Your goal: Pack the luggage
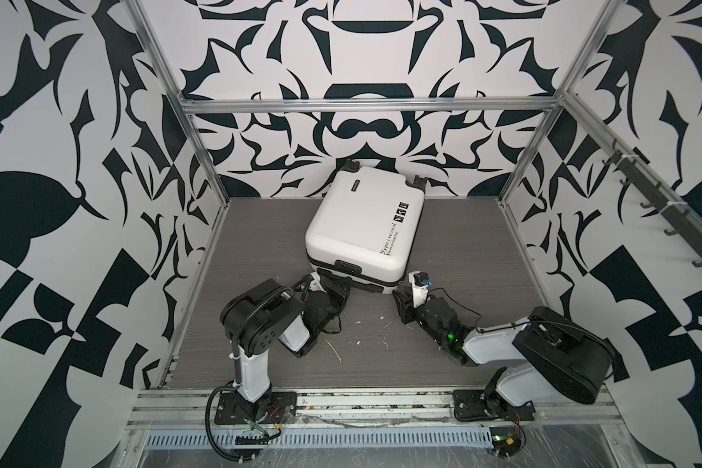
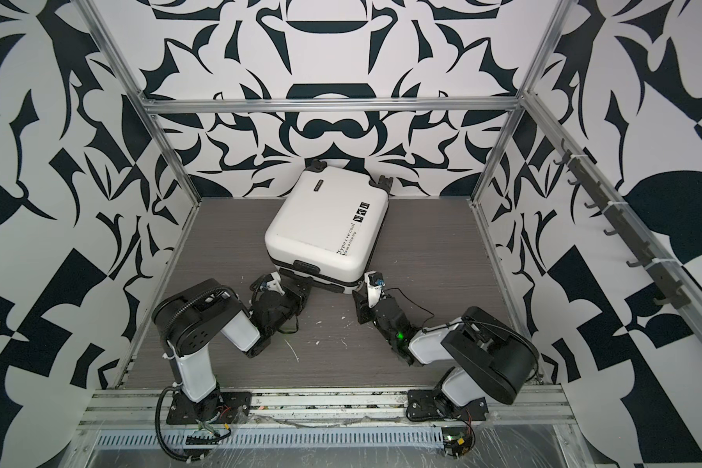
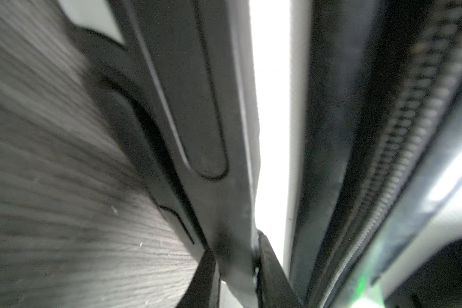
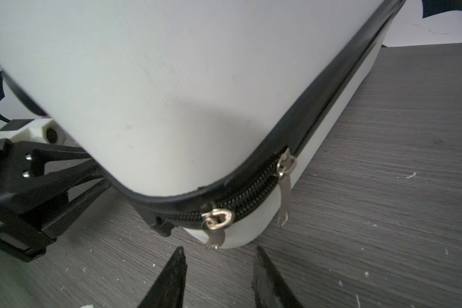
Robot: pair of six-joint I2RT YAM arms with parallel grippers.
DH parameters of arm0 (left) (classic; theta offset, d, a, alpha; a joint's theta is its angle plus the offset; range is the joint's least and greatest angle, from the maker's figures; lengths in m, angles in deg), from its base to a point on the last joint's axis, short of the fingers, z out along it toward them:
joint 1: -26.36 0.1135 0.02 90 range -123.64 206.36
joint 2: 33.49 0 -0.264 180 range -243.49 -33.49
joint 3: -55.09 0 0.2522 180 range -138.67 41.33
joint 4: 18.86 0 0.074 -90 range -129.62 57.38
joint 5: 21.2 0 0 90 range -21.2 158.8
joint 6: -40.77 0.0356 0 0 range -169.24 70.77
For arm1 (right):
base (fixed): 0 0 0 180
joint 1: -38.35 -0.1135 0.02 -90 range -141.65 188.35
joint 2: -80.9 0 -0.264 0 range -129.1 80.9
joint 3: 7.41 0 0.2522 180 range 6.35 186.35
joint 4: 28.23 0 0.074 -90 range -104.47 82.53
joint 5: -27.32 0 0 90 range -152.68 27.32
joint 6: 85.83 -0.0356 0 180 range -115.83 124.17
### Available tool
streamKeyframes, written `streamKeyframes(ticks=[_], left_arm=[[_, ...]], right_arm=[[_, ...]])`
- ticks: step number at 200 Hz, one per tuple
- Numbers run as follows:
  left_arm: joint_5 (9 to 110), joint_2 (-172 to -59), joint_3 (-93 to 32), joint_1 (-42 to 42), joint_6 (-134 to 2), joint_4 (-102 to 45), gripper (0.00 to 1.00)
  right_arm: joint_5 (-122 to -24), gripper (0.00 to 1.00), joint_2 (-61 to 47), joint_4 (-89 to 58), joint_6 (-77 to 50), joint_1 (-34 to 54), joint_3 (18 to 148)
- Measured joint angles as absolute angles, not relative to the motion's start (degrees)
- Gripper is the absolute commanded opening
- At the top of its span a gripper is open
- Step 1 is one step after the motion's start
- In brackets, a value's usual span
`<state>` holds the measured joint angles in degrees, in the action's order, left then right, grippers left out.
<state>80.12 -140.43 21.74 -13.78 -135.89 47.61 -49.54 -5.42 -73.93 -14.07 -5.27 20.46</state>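
The luggage is a white hard-shell suitcase lying flat on the grey table, its lid down and its wheels toward the back wall. My left gripper is at the case's near side, shut on the dark grey carry handle. My right gripper stands open just short of the near right corner, with nothing between its fingers. Two metal zipper pulls hang at that corner, and the zipper between them is open.
The grey wood-grain table has small white specks near the arms. A rail of black hooks runs along the right wall. Aluminium frame posts stand at the table's corners, and a metal rail holds both arm bases at the front.
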Motion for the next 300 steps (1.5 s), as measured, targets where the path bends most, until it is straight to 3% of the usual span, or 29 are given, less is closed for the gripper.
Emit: streamKeyframes(ticks=[56,127,300], left_arm=[[79.6,-140.4,21.7,-13.6,-136.5,47.6,0.03],[79.2,-140.4,21.7,-13.4,-136.8,47.6,0.00],[78.1,-140.4,22.0,-13.5,-136.8,47.7,0.00]], right_arm=[[-48.5,0.30,-10.7,-82.6,-14.1,-5.2,20.5],[-49.6,0.00,-10.3,-83.5,-13.9,-3.9,19.9],[-56.9,0.00,-5.2,-81.4,-16.9,3.2,17.6]])
